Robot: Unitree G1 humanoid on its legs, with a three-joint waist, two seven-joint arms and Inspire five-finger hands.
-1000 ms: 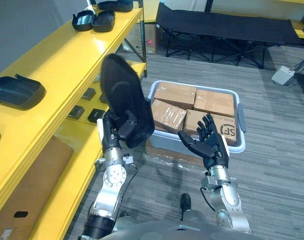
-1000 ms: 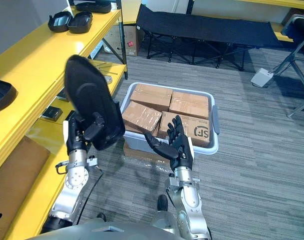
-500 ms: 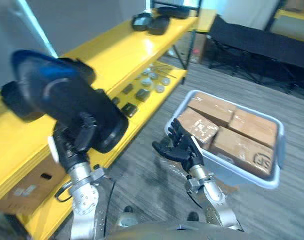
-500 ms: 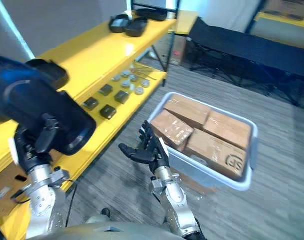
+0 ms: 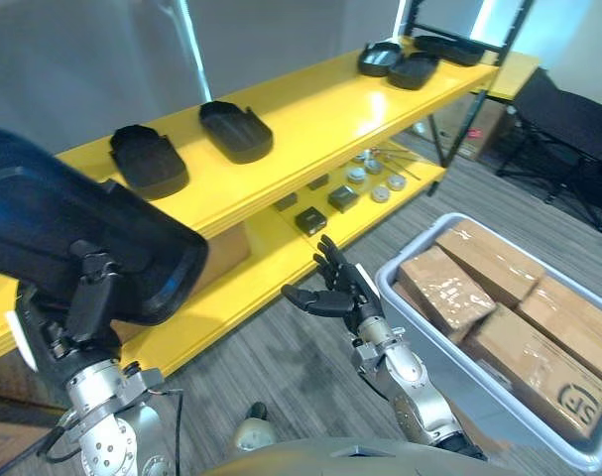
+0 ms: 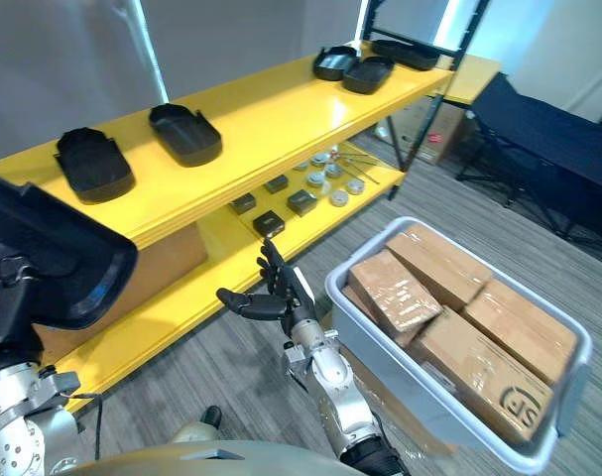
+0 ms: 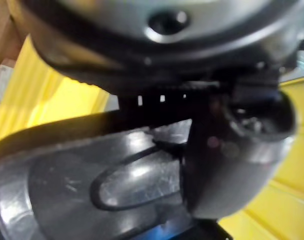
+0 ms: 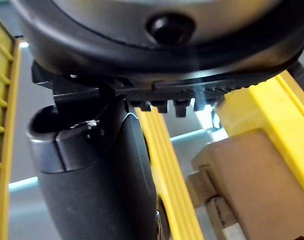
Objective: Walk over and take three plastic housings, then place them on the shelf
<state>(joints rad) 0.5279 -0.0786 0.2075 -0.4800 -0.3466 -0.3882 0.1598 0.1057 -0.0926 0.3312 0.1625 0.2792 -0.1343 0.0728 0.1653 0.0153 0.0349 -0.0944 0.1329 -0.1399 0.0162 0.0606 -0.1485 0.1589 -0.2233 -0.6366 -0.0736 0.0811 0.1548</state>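
My left hand (image 5: 86,300) is shut on a large black plastic housing (image 5: 72,236), holding it up at the lower left; my thumb (image 7: 235,150) presses on its shiny inner face (image 7: 91,186). Two more black housings (image 5: 148,159) (image 5: 236,130) lie on the yellow shelf's top board (image 5: 310,109), and several others (image 5: 398,62) sit at its far end. My right hand (image 5: 332,294) hangs open and holds nothing, in front of the lower board.
A grey bin (image 6: 365,248) packed with cardboard boxes (image 6: 449,322) stands on the floor at the right. Small dark and round parts (image 5: 345,188) lie on the lower shelf board. A cardboard box (image 6: 162,263) sits under the top board.
The camera has swung left toward the shelf. The housing in my left hand has tipped from upright to leaning over to the left. My right hand stays open.
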